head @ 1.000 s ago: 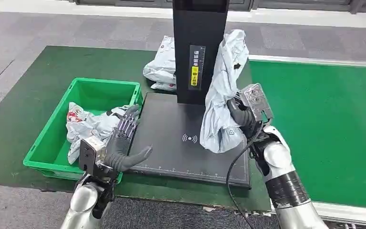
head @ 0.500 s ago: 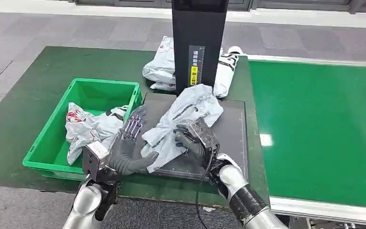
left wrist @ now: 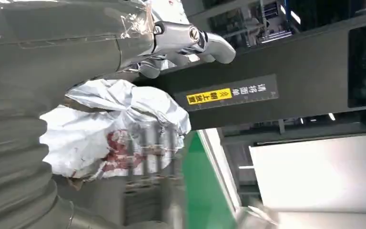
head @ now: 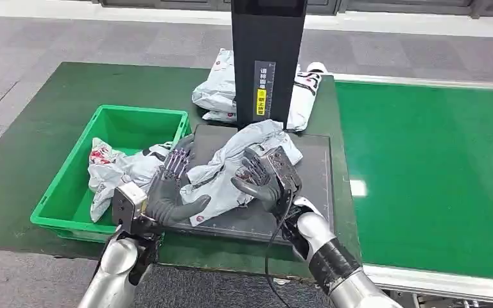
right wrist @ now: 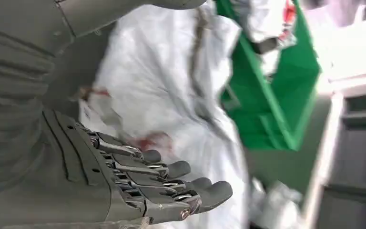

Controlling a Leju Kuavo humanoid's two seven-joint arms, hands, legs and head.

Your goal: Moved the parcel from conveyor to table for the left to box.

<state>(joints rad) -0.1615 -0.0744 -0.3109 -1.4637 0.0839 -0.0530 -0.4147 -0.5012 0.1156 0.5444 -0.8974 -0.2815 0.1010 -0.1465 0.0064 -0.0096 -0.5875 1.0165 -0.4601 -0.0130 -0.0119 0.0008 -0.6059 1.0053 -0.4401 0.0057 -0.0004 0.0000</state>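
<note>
I see my left hand (head: 167, 192) and right hand (head: 266, 178) both open, flanking the parcel (head: 228, 170) on the black pad (head: 308, 186), green bin (head: 112, 125) alongside, black post (head: 268, 61) and more bags (head: 215, 93) beyond.

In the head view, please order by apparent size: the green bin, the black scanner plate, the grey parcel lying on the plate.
1. Green bin and black scanner plate: look alike, unsure.
2. Grey parcel, clearly smallest.

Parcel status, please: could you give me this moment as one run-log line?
parcel: lying on black platform | right hand: open, above parcel | left hand: open, beside parcel | green bin: holds other parcels
</note>
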